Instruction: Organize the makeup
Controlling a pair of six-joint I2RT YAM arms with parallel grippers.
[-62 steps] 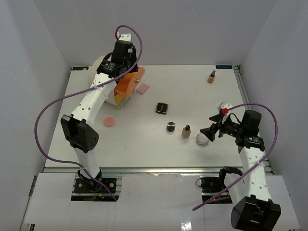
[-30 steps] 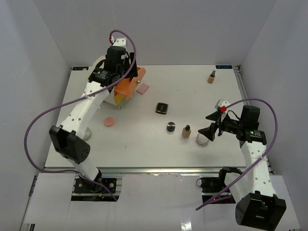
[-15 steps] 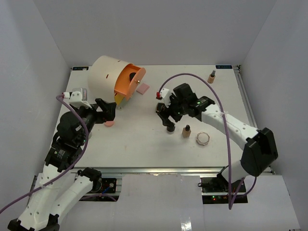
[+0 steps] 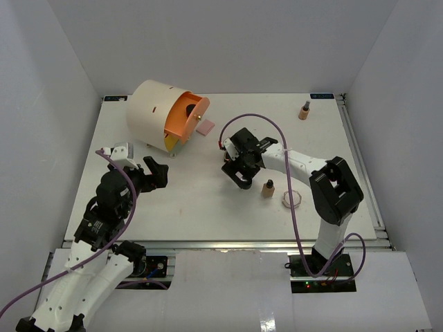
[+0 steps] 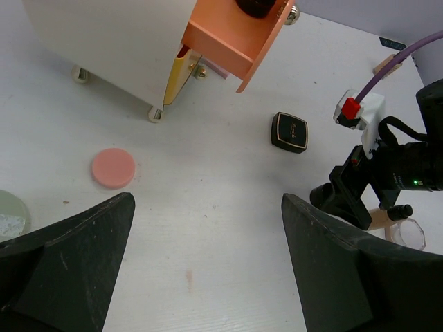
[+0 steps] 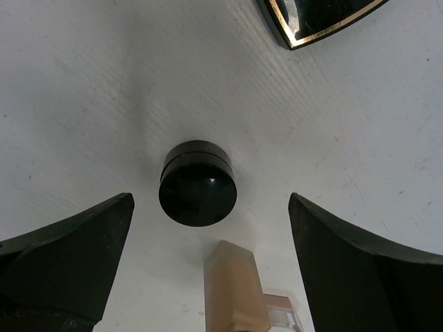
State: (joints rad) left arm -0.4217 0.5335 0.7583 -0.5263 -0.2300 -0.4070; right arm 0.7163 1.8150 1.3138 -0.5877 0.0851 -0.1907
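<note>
Cream cylinder (image 4: 149, 111) sits upper left. Left gripper (image 4: 156, 173), spread wide, hides the round pink pad (image 5: 113, 167) from above; its wrist camera catches it. Right gripper (image 4: 237, 171), spread too, straddles the black round jar (image 6: 197, 183) at centre, clear only in its wrist view.

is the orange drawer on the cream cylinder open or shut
Open: the orange drawer juts well out from the face of the cream cylinder.

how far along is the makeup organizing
Done: one dark item looks to sit in the open orange drawer. In hand: nothing; the right tool hangs open over the black round jar. Left out: compact, near tan bottle, far tan bottle, clear jar, round pink pad, square pink pad.
</note>
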